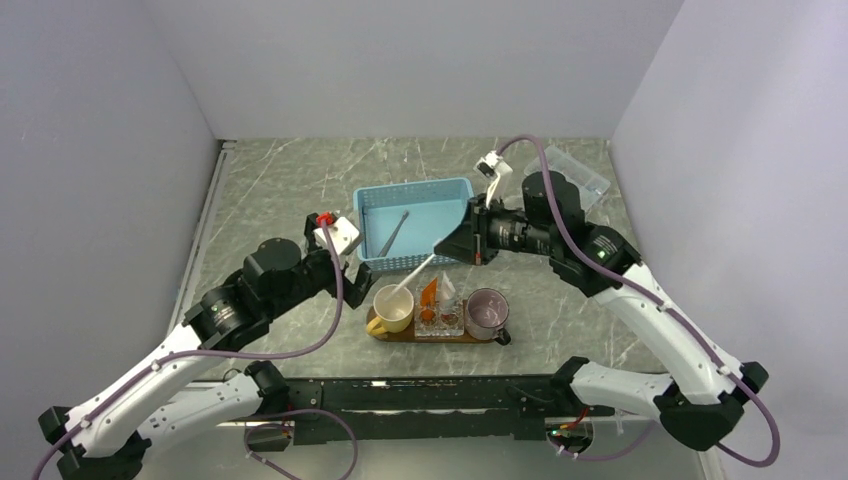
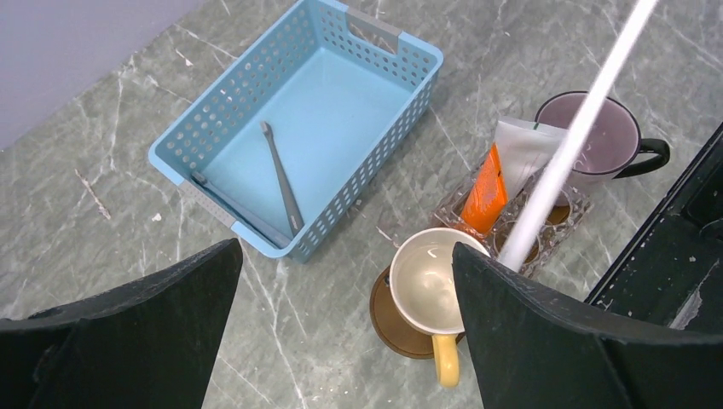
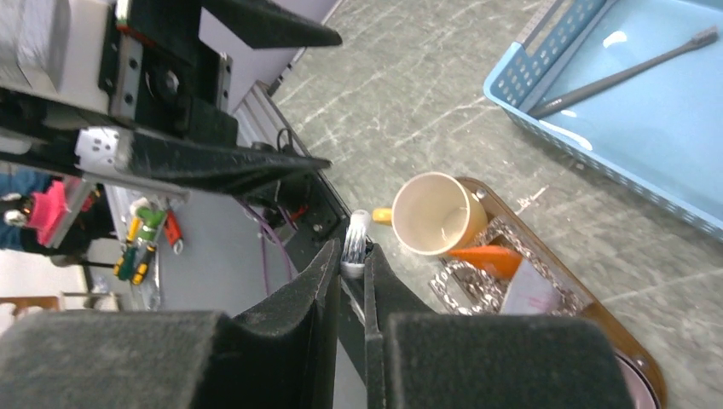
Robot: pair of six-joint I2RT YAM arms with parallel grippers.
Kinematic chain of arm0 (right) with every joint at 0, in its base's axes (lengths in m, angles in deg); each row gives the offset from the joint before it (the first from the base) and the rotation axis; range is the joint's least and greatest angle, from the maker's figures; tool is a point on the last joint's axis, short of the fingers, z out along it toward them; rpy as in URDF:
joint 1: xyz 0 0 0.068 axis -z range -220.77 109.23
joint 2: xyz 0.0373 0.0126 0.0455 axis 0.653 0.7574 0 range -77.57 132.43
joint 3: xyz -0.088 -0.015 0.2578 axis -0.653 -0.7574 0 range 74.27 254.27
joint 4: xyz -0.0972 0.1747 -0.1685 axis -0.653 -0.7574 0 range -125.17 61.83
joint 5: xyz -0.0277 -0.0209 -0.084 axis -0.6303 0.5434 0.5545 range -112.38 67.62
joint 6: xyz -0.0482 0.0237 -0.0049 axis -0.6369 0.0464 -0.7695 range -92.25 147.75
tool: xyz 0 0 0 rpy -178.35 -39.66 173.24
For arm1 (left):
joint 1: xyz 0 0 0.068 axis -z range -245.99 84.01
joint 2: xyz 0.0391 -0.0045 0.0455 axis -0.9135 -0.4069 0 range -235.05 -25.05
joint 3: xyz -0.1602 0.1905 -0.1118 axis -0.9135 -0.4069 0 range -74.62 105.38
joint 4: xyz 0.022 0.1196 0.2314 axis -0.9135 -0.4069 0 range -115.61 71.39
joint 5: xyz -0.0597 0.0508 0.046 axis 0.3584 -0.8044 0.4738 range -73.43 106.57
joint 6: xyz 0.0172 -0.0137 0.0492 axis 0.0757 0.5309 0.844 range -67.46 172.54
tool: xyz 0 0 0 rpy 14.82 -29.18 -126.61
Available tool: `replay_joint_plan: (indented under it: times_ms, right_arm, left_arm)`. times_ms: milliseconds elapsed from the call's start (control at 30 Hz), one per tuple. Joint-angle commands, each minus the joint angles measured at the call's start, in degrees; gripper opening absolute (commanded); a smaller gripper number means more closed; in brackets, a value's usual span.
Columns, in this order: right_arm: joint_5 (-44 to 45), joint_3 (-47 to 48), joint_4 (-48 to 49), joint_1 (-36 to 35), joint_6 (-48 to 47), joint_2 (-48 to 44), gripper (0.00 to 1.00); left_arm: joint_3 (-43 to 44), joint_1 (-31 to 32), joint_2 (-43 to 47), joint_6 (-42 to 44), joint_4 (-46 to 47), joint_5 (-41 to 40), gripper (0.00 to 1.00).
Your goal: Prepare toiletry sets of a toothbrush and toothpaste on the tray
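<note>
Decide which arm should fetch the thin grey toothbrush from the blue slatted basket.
Left: the left gripper stands open and empty; the right gripper is shut on the long white toothbrush.

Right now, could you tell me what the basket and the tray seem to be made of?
The basket looks like glossy light-blue plastic, its walls moulded with rows of holes. The tray seems to be smooth dark brown wood, though no grain is visible.

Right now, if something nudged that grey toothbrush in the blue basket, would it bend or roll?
Probably stiff: the grey toothbrush lies dead straight. It looks thin and light, so a nudge would likely slide it across the smooth floor of the blue basket. Rolling: unclear.
</note>
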Motion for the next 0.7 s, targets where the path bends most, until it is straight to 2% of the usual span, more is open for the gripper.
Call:
replay_joint_plan:
  times_ms: [0, 300, 500, 667]
  right_arm:
    - [2.1, -0.5, -5.6, 0.1, -7.1, -3.1, 0.0]
    - [4.7, 4.3, -13.8, 0.1, -14.1, -6.1, 0.0]
    - [8.8, 8.9, -21.6, 0.0, -17.3, -5.3, 0.0]
    - [8.4, 13.0, -25.8, -0.8, -18.5, -3.7, 0.0]
  left_arm:
    - [-0.6, 0.1, 2.2, -0.9, 3.6, -1.0, 0.99]
    - [0.1, 0.0, 1.3, -1.1, 2.7, -1.1, 0.99]
    - [0.8, 0.0, -0.1, -1.7, 1.5, -3.2, 0.99]
    - [2.2, 0.0, -1.6, -3.8, -0.2, -5.5, 0.99]
